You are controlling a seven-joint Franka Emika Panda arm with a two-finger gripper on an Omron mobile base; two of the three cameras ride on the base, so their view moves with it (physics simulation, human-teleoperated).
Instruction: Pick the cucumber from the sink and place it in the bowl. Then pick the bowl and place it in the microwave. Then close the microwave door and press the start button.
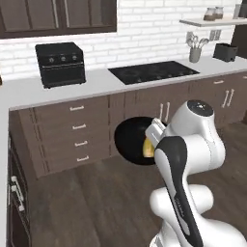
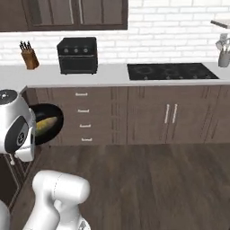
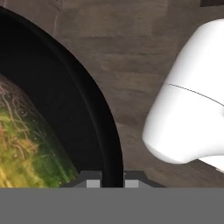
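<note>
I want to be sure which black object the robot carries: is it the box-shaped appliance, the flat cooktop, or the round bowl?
The round black bowl. It hangs above the floor with the gripper closed on its rim and the cucumber inside; the other two sit on the counter.

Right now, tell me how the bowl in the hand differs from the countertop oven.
The bowl is round and shallow; the countertop oven is a boxy block with knobs. The bowl is held off the floor, its rim between the fingers of the hand, with the cucumber in it; the oven stands on the white counter. The bowl is tipped on edge; the oven sits upright. Both are black.
</note>
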